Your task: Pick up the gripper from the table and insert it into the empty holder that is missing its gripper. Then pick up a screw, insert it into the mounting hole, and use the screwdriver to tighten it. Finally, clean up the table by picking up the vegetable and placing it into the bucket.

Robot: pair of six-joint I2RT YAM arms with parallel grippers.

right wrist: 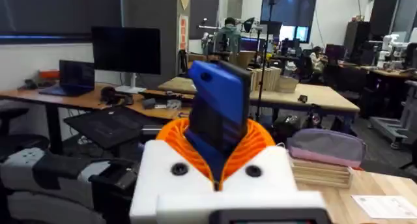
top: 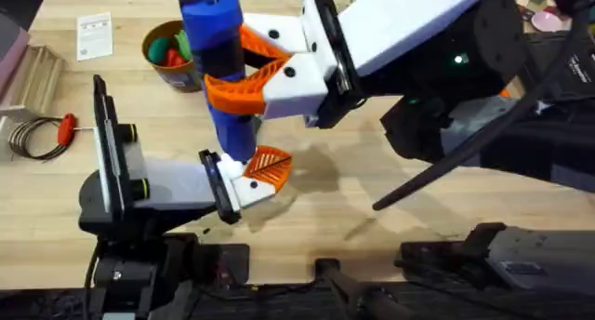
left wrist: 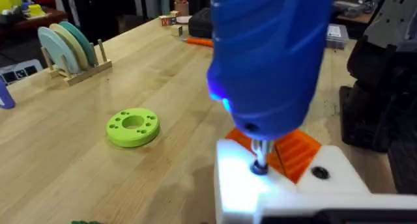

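My right gripper (top: 237, 67) (right wrist: 218, 155) is shut on the blue electric screwdriver (top: 218, 41) (right wrist: 218, 110), holding it upright over the table's middle. Its bit (left wrist: 258, 157) presses down on the white block with an orange ribbed pad at the front of my left gripper (top: 249, 182) (left wrist: 280, 178). The screw is under the bit, and that block is the gripper piece, set in place on my left arm. The holder (left wrist: 68, 49) is the mount on my left arm where the piece sits; a wooden rack with teal and grey plates stands farther off. The bucket (top: 177, 76) sits at the back left with green and red toys inside. A dark green sliver (left wrist: 85, 221) may be the vegetable.
A lime-green disc (left wrist: 133, 127) lies on the table between the rack and my left gripper. A red-handled tool with a wire loop (top: 65, 126), a paper card (top: 95, 33) and a wooden tray (top: 33, 73) lie at the left. The right arm spans the table's right half.
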